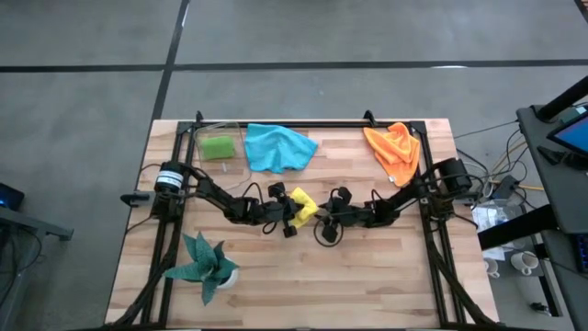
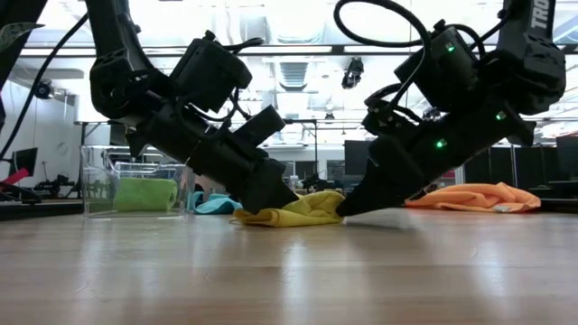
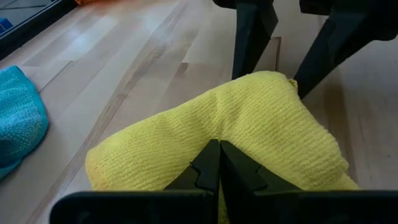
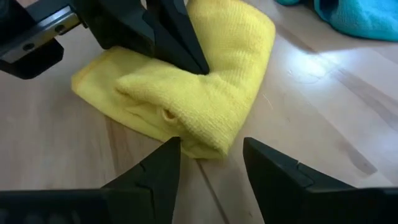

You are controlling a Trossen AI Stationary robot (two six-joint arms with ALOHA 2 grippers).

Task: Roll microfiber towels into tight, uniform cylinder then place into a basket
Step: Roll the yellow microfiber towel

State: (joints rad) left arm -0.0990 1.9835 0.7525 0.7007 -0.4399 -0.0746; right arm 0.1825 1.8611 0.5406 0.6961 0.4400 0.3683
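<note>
A yellow microfiber towel [image 1: 304, 202] lies folded and bent on the table's middle. My left gripper [image 3: 217, 163] is shut, with its tips set in the crease of the towel. My right gripper [image 4: 211, 155] is open; its two fingers stand on either side of the towel's bent end [image 4: 208, 142], and I cannot tell whether they touch it. A rolled lime green towel [image 1: 218, 147] lies in the clear basket [image 2: 97, 181] at the far left. A blue towel [image 1: 278, 147] and an orange towel [image 1: 395, 152] lie loose along the far edge. My left gripper presses its shut fingertips [image 4: 186, 53] down into the crease at the yellow towel's middle [image 3: 214, 134]. It comes slanting down from the table's left. The towel lies bunched up on the table around the tips [image 2: 271, 206].
A teal plant in a white pot [image 1: 207, 267] stands at the near left. A black metal frame [image 1: 303, 123] runs along the table's far edge and sides. Bare wood shows on the near half of the table.
</note>
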